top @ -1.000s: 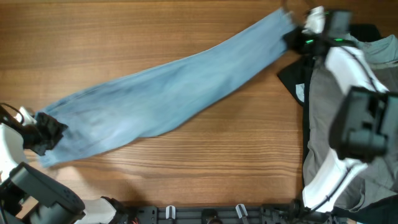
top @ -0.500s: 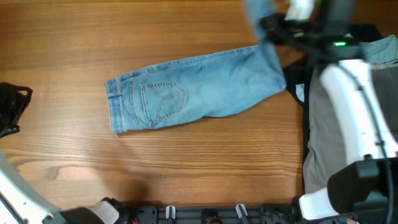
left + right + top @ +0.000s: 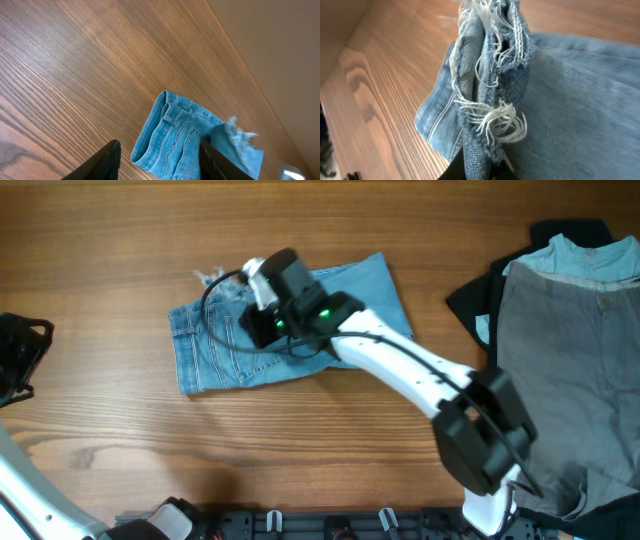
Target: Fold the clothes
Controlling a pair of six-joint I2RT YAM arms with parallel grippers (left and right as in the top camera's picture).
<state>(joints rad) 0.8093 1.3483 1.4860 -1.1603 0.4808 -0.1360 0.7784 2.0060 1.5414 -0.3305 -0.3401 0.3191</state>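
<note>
The light blue jeans [image 3: 360, 285] lie doubled over in the middle of the table, waistband at the left. My right gripper [image 3: 250, 292] is over their left part, shut on the frayed leg hems [image 3: 485, 75], which stick up white and stringy in the right wrist view. The waistband and back pocket lie under it. My left gripper [image 3: 18, 358] is open and empty at the table's left edge, well apart from the jeans; its wrist view shows the waistband end [image 3: 172, 135] between its fingers [image 3: 159, 162] at a distance.
A pile of other clothes sits at the right: grey trousers [image 3: 570, 370] over a black garment [image 3: 470, 305], with a light blue piece [image 3: 580, 255] at the top. Bare wood lies around the jeans.
My right gripper has carried the leg hems from the far right across to the left, over the waistband, folding the jeans in half. The left gripper stays at the left edge.
</note>
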